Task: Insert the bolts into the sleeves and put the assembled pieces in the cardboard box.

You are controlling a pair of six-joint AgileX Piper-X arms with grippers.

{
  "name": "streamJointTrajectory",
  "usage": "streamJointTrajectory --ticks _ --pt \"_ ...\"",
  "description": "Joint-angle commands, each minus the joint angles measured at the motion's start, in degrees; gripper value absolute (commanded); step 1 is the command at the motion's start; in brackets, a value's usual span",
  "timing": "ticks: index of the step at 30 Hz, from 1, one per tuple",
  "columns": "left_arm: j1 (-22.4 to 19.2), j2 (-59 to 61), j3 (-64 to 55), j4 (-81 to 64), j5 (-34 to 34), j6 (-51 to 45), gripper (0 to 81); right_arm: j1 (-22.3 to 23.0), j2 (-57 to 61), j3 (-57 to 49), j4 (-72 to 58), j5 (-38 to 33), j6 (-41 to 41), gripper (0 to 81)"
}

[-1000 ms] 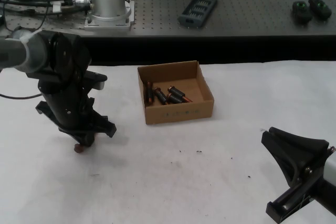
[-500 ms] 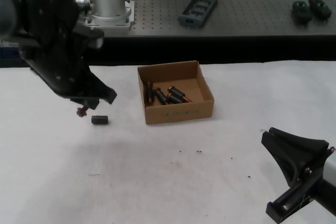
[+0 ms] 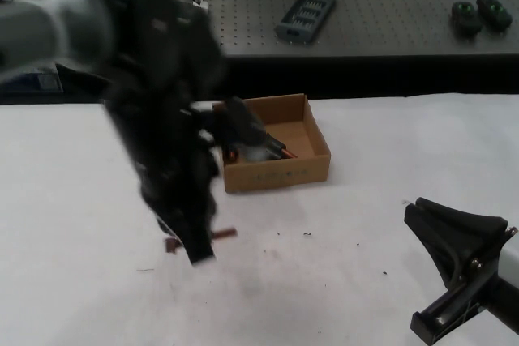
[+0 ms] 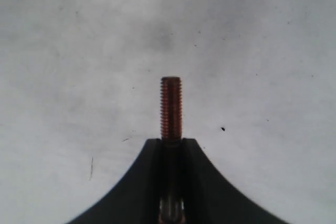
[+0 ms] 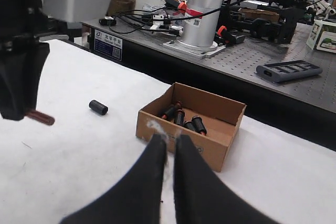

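Although the white bench (image 3: pixel 365 200) carries one loose part, the task is, by my judgement, well along rather than finished. The cardboard box (image 3: pixel 276 174) stands open toward the bench's far edge. The left gripper (image 4: pixel 171 142) hangs over the bench in front of the box, its fingers clamped on a bolt. The right gripper (image 5: pixel 169 142) sits apart at the near right, fingers drawn almost together with only a slit between them, holding nothing. Several assembled pieces (image 5: pixel 181 116) lie in the box, so those are done. One dark sleeve (image 5: pixel 98 107) lies on its side on the bench near the box (touching neither it nor the bolt), seemingly unfilled. The copper-coloured bolt (image 4: pixel 171 106) juts threaded end first past the fingertips. What remains: this bolt into that sleeve, then the pair into the box.

As for writing, the box's front wall bears a faint line of print, and a blue plate (image 5: pixel 107 40) on the edge of the table behind (image 5: pixel 252 51) bears some characters. Neither can be made out.
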Motion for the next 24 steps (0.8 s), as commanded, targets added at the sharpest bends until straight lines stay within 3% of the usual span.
streamJointTrajectory --ticks 1,5,9,15,24 --pt "-4.8 -1.0 -0.3 -0.8 -9.4 3.6 0.7 -0.2 -0.4 -0.2 -0.9 1.1 0.6 6.6" --pt "-9.6 -1.0 -0.3 -4.6 -12.9 8.1 0.7 -0.2 -0.4 -0.2 -0.5 1.1 0.6 6.6" --pt "-11.1 -1.0 1.4 -9.8 -12.9 11.1 0.7 -0.2 -1.2 0.4 -0.4 3.7 -3.3 6.6" --pt "-11.5 -1.0 11.6 -20.2 -12.9 16.2 0.7 -0.2 -7.7 3.7 -1.4 19.9 -5.2 6.6" --pt "-11.5 -1.0 23.6 -37.3 -13.0 29.2 0.7 -0.2 -17.7 4.8 -3.4 20.4 -4.3 6.6"
